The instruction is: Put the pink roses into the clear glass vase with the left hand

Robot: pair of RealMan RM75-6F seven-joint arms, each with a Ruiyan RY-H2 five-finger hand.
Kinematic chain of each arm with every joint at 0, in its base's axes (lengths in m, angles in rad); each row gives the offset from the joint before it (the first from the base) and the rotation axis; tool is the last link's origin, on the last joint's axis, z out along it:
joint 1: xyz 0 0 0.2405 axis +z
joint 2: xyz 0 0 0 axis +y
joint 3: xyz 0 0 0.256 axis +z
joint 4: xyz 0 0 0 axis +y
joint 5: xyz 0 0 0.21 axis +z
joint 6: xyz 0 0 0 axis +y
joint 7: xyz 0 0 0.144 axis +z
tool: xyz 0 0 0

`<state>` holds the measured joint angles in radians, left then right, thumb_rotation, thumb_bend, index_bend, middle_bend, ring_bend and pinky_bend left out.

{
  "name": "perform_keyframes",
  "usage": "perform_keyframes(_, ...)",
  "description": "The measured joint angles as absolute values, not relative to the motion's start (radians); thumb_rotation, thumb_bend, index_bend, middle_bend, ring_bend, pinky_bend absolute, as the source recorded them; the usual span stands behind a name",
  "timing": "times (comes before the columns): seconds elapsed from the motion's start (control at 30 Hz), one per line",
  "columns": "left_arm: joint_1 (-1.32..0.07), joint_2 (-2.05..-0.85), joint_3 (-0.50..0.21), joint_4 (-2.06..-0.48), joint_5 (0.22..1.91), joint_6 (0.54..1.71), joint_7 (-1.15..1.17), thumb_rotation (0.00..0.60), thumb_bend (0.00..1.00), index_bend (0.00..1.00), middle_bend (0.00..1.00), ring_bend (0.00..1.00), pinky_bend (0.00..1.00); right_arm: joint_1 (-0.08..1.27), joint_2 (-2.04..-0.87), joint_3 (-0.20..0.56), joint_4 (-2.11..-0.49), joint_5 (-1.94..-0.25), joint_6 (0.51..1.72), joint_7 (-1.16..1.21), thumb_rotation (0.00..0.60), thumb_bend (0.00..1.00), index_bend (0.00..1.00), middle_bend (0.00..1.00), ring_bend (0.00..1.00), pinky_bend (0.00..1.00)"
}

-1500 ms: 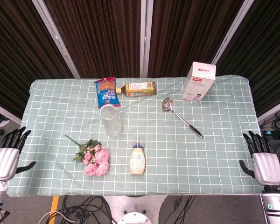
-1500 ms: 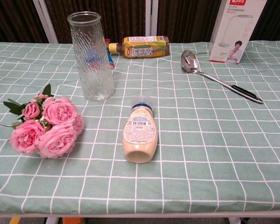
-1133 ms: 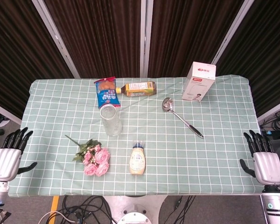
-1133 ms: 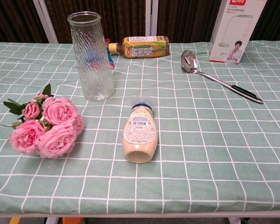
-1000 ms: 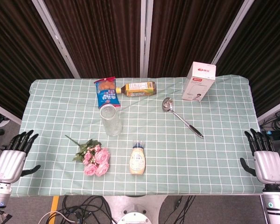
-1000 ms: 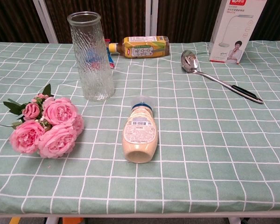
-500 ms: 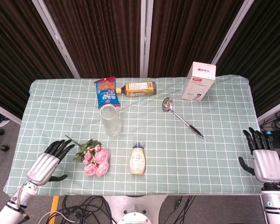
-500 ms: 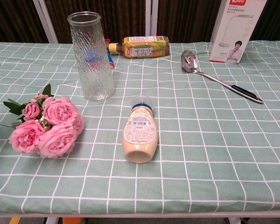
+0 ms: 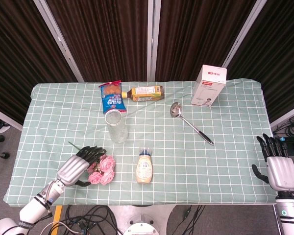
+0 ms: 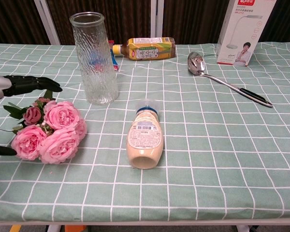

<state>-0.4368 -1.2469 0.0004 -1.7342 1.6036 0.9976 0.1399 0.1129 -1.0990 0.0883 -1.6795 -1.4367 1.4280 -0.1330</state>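
Pink roses (image 10: 52, 131) lie flat on the green checked table (image 10: 222, 145), blooms toward the near edge and leafy stems toward the far left. The left hand (image 9: 79, 165) is over the stem end of the roses; in the chest view its dark fingers (image 10: 31, 85) extend level above the leaves and its thumb (image 10: 2, 150) lies low beside the nearest bloom, so the hand is spread with fingers on one side of the roses and thumb on the other. It holds nothing, and whether it touches the roses cannot be told. Just right of the hand, past the blooms, a cream sauce bottle (image 10: 145, 137) lies on its side with its cap pointing away. Beyond the hand's fingertips and slightly right, the clear ribbed vase (image 10: 94, 58) stands upright and apart from the roses. Behind the vase lie a blue snack packet (image 9: 112, 97) and a yellow-labelled bottle (image 10: 146, 48), the bottle on its side. Far right of the left hand, a metal spoon (image 10: 224, 78) with a dark handle rests diagonally, and a white box (image 9: 208, 85) stands beyond it. The right hand (image 9: 279, 168) sits off the table's right edge, fingers extended and apart, holding nothing.
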Motion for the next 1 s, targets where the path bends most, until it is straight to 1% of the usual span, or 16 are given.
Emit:
perform_keyframes(0.37, -0.53, -1.252, -0.011, -1.737, 1.498, 0.858, 0.147, 0.6, 0.01, 0.06, 0.0, 0.0, 0.07, 0.114, -1.1, 0.085, -1.665, -1.433, 1.42, -0.119, 0.6, 0.24, 0.0, 0.0, 0.0, 0.0)
perform_keyframes(0.6, -0.58, -1.266, -0.004, -1.714, 1.474, 0.794, 0.151, 0.6, 0.01, 0.07, 0.0, 0.0, 0.09, 0.118, -1.104, 0.08, -1.65, -1.428, 1.404, -0.11, 0.6, 0.24, 0.0, 0.0, 0.0, 0.0)
perform_keyframes(0.7, -0.597, -1.275, 0.003, -1.699, 1.472, 0.775, 0.153, 0.6, 0.01, 0.09, 0.04, 0.0, 0.13, 0.118, -1.103, 0.08, -1.649, -1.425, 1.401, -0.106, 0.6, 0.24, 0.0, 0.0, 0.0, 0.0)
perform_keyframes(0.77, -0.603, -1.287, 0.004, -1.684, 1.467, 0.772, 0.157, 0.6, 0.01, 0.14, 0.08, 0.01, 0.18, 0.118, -1.102, 0.08, -1.648, -1.424, 1.401, -0.104, 0.6, 0.24, 0.0, 0.0, 0.0, 0.0)
perform_keyframes(0.8, -0.605, -1.293, 0.003, -1.678, 1.465, 0.774, 0.158, 0.6, 0.02, 0.18, 0.12, 0.05, 0.22, 0.117, -1.101, 0.08, -1.648, -1.423, 1.403, -0.102, 0.6, 0.24, 0.0, 0.0, 0.0, 0.0)
perform_keyframes(0.83, -0.605, -1.301, 0.001, -1.67, 1.463, 0.781, 0.16, 0.6, 0.02, 0.23, 0.17, 0.1, 0.27, 0.116, -1.101, 0.08, -1.647, -1.423, 1.403, -0.1, 0.6, 0.24, 0.0, 0.0, 0.0, 0.0)
perform_keyframes(0.87, -0.605, -1.308, 0.0, -1.663, 1.463, 0.789, 0.162, 0.6, 0.02, 0.26, 0.2, 0.13, 0.3, 0.115, -1.1, 0.08, -1.647, -1.422, 1.404, -0.099, 0.6, 0.24, 0.0, 0.0, 0.0, 0.0)
perform_keyframes(0.93, -0.602, -1.324, -0.002, -1.646, 1.466, 0.815, 0.167, 0.6, 0.03, 0.34, 0.27, 0.22, 0.4, 0.113, -1.099, 0.08, -1.646, -1.42, 1.406, -0.095, 0.6, 0.24, 0.0, 0.0, 0.0, 0.0)
perform_keyframes(1.0, -0.599, -1.338, -0.003, -1.632, 1.473, 0.841, 0.17, 0.6, 0.04, 0.38, 0.32, 0.28, 0.46, 0.112, -1.098, 0.081, -1.644, -1.416, 1.407, -0.092, 0.6, 0.24, 0.0, 0.0, 0.0, 0.0)
